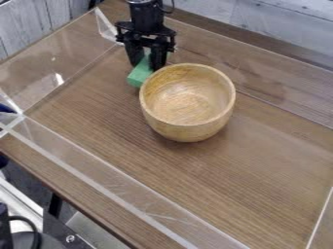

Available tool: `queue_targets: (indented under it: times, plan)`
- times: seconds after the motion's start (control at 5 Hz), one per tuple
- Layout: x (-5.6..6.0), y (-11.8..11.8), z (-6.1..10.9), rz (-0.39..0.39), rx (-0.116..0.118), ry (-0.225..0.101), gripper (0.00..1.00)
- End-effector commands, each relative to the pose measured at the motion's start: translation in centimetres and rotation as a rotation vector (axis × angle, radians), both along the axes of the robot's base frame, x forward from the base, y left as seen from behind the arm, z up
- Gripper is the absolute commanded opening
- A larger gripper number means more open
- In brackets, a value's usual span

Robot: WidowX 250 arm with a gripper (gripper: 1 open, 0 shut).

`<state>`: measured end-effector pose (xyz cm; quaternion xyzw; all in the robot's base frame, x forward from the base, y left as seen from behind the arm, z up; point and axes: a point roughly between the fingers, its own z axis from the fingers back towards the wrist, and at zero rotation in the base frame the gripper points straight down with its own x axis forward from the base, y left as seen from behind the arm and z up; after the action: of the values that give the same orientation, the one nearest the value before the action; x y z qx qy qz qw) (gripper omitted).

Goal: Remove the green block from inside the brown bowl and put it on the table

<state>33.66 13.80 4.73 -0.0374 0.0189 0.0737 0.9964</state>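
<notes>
Green block (136, 72): small, rigid, likely light | left of brown bowl (189, 101), outside rim | gripper (144, 64) clamps its long sides, low over table (92, 117).
</notes>
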Motion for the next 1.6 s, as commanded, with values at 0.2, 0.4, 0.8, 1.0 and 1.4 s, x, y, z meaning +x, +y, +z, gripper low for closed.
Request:
queue_targets:
  times: [0.2,0.4,0.8,1.0,1.4]
  plan:
    - [0.9,1.7,1.5,0.017,0.034,-0.059,0.0]
    - [0.9,2.2,1.3,0.026,0.038,-0.054,0.0]
    - [0.7,2.7,1.0,0.034,0.043,-0.048,0.0]
    - [0.6,2.9,0.9,0.035,0.045,-0.046,0.0]
    - [0.5,3.3,0.7,0.041,0.047,-0.04,0.0]
